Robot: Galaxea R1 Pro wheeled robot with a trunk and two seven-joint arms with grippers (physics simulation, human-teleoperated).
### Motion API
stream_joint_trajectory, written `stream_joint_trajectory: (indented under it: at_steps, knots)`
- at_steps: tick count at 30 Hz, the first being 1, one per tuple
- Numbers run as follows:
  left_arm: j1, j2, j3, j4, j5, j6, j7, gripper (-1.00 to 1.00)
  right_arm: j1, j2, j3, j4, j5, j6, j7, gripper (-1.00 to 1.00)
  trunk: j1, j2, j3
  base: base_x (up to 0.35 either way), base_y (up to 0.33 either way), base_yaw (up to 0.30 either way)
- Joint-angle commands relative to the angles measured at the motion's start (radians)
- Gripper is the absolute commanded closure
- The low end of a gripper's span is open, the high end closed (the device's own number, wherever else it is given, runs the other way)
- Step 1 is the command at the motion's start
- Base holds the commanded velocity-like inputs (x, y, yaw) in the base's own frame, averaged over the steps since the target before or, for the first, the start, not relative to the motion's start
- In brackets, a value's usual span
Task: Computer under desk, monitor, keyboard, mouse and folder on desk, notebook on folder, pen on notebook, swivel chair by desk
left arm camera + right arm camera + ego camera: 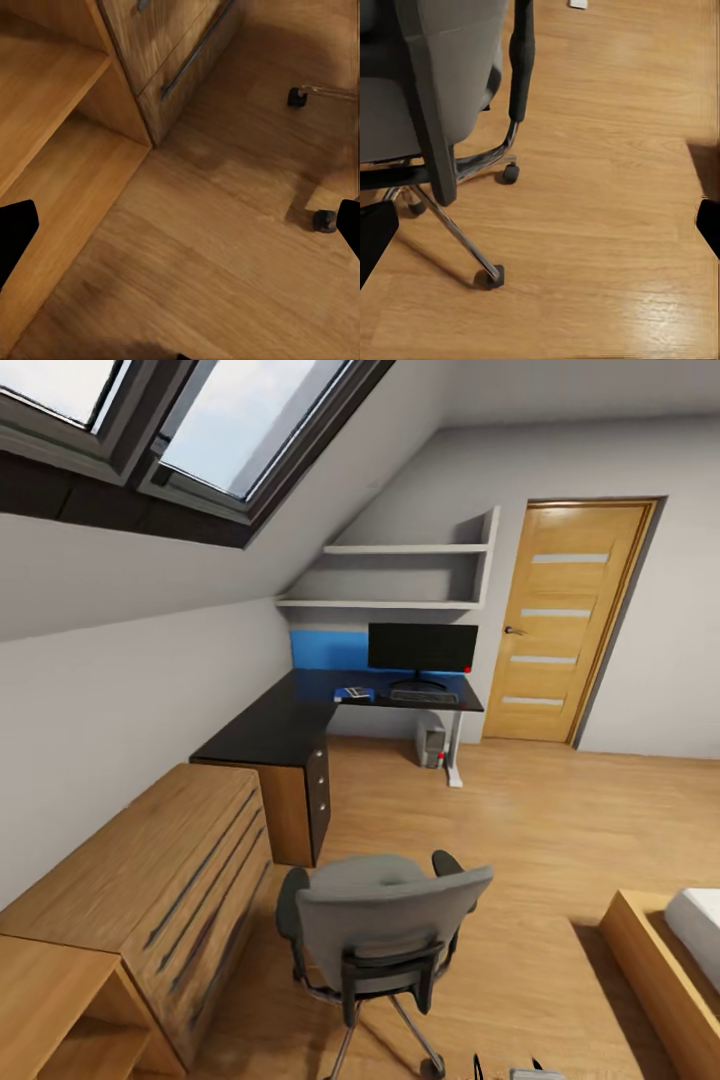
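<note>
- Swivel chair [385, 925] — mid-floor, well apart from bench [300, 720]; not yet positioned.
- Monitor [422, 648], keyboard [424, 697] — bench far edge; folder [354, 694] beside.
- Computer [431, 744] — under bench.
- Both grippers spread, empty — in transit.

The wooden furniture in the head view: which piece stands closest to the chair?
The long drawer chest with dark handle slots, right beside the swivel chair. The bed frame sits farther off on the other side, and the door is across the room.

Mouse and pen indiscernibly small
</note>
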Motion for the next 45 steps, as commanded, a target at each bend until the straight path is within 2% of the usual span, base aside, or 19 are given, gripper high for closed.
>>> stream_joint_trajectory:
  at_steps: [1,19,31,45]
  knots:
    - [0.0,0.001,-0.009,-0.001,0.001,-0.001,0.009,-1.0,-0.001,0.001,0.008,0.001,0.001,-0.001,-0.009,-1.0,0.0,-0.001,-0.002,0.017,0.23,-0.299]
    - [0.0,-0.002,-0.011,-0.001,-0.002,-0.002,0.008,-1.0,-0.001,0.001,0.008,0.001,0.001,-0.001,-0.01,-1.0,0.0,-0.001,-0.002,-0.082,0.258,-0.299]
    - [0.0,-0.002,-0.013,-0.001,-0.002,-0.002,0.008,-1.0,-0.001,0.001,0.008,0.001,0.001,0.0,-0.011,-1.0,0.0,-0.001,-0.004,-0.023,0.031,-0.277]
    - [0.0,-0.007,-0.014,-0.002,-0.004,-0.013,0.009,-1.0,-0.001,0.003,0.013,0.001,0.005,-0.004,-0.011,-1.0,0.0,-0.001,-0.014,0.0,0.0,-0.047]
